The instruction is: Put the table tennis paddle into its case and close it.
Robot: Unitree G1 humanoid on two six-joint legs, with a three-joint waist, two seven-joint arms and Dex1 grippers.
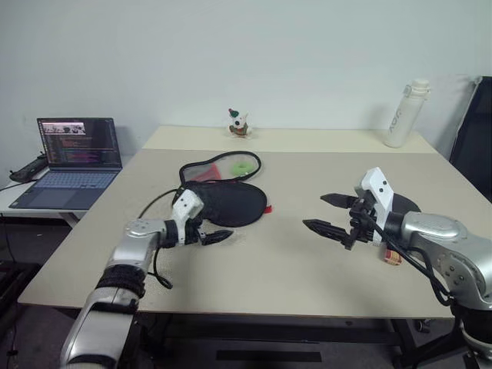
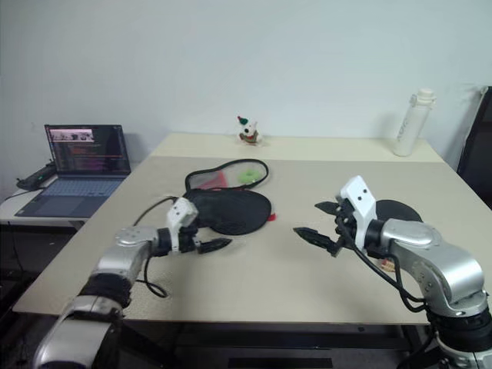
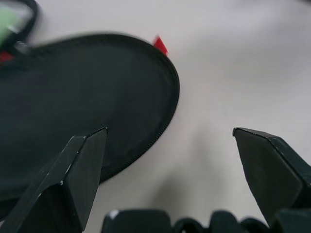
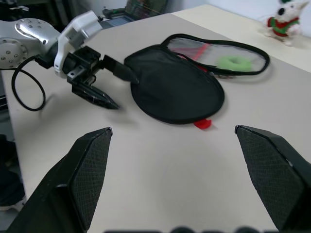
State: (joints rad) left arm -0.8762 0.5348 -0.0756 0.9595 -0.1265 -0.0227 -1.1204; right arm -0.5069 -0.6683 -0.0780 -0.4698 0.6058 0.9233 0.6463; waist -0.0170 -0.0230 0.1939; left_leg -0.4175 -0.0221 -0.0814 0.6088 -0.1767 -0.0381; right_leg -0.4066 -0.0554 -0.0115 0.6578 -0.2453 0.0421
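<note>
The case [image 1: 234, 204] lies unzipped on the table, its black half flat and its mesh flap [image 1: 223, 167] folded back behind it. A small red tab [image 4: 202, 124] pokes out at its edge. My left gripper [image 1: 206, 231] hovers open at the case's near left edge, one finger [image 3: 80, 170] over the black fabric. My right gripper [image 1: 314, 211] is open and empty above the table, to the right of the case. The table tennis paddle [image 2: 400, 209] lies behind my right arm. Its black face is partly hidden, and its striped handle [image 1: 393, 257] peeks out below the wrist.
A lime-green ring [image 4: 234, 62] rests in the mesh flap. At the table's far edge stand a small toy figure [image 1: 239, 123] and a white bottle [image 1: 403, 114]. A laptop [image 1: 77, 154] is open on a side desk at the left. A dark chair [image 1: 477, 131] stands at the right.
</note>
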